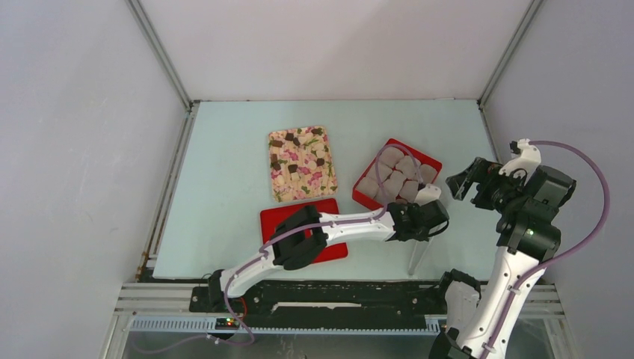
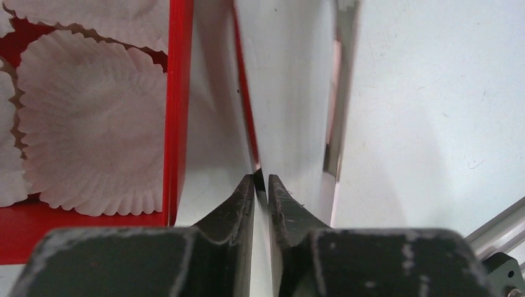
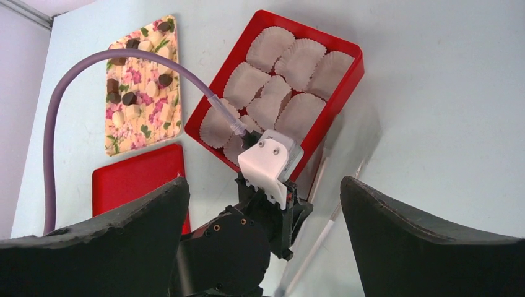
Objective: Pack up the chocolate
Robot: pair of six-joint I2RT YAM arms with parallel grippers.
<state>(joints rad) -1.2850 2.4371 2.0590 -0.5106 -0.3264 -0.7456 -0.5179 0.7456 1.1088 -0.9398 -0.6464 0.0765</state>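
my left fingers (image 2: 238,210) are pinching together on a clear plastic sheet (image 2: 291,93) just beside the red box (image 2: 176,93) of paper cups (image 2: 86,117), my right fingers (image 3: 124,235) are hanging wide apart, and the chocolate (image 3: 129,98) is lying on the floral cloth (image 1: 308,178).

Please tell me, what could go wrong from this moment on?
1. The left pincer pinches the clear sheet only near its edge, so the sheet may slip out.
2. The sheet stands close beside the red box. Swinging it could knock the box and disturb the paper cups.
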